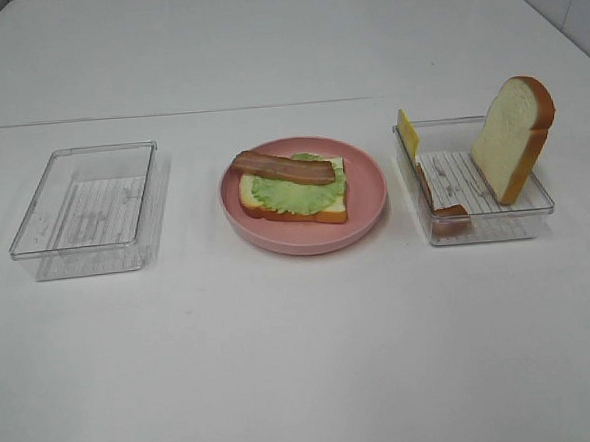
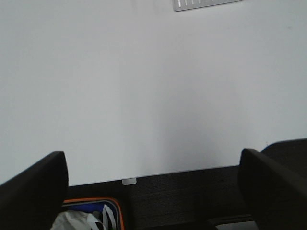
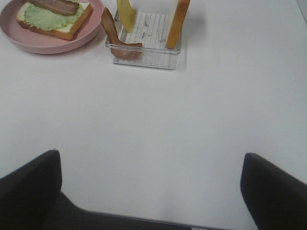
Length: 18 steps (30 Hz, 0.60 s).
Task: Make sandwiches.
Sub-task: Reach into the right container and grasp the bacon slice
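Note:
The partly stacked sandwich lies on the pink plate (image 1: 368, 191): a bread slice (image 1: 275, 214) with a green lettuce leaf (image 1: 298, 191) and one bacon strip (image 1: 284, 168) on top. In the clear right tray (image 1: 495, 219), a second bread slice (image 1: 511, 143) leans upright beside a yellow cheese slice (image 1: 407, 131) and another bacon strip (image 1: 434, 197). My right gripper (image 3: 151, 191) is open over bare table, well short of that tray (image 3: 144, 55) and the plate (image 3: 43, 45). My left gripper (image 2: 153, 191) is open above the table's edge. Neither gripper appears in the exterior high view.
An empty clear tray (image 1: 89, 209) stands left of the plate. In the left wrist view, the white table ends at a dark edge, with an orange-trimmed bag (image 2: 91, 215) below it. A seam runs across the table behind the trays.

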Each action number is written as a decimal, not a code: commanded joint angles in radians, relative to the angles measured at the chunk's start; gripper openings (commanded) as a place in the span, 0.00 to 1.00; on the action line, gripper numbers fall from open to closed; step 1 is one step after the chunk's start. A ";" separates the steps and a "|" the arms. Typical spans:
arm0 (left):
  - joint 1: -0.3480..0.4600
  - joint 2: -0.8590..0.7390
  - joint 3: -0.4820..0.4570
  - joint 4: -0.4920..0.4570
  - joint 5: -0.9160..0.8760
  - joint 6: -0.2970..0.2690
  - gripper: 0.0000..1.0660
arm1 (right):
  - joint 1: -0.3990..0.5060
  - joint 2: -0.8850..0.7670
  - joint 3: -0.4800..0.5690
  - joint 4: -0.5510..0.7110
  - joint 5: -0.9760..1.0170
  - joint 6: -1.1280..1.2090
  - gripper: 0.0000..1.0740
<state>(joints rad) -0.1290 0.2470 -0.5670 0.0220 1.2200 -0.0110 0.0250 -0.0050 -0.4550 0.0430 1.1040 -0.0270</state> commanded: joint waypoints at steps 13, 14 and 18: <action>0.002 -0.056 0.031 -0.071 -0.115 0.044 0.83 | -0.001 -0.033 0.002 0.004 -0.003 0.004 0.92; 0.002 -0.056 0.049 -0.081 -0.145 0.044 0.83 | -0.001 -0.033 0.002 0.004 -0.003 0.004 0.92; 0.002 -0.056 0.049 -0.086 -0.145 0.048 0.83 | -0.001 -0.033 0.002 0.004 -0.003 0.004 0.92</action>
<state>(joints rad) -0.1290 0.1970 -0.5200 -0.0550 1.0960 0.0340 0.0250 -0.0050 -0.4550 0.0430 1.1040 -0.0270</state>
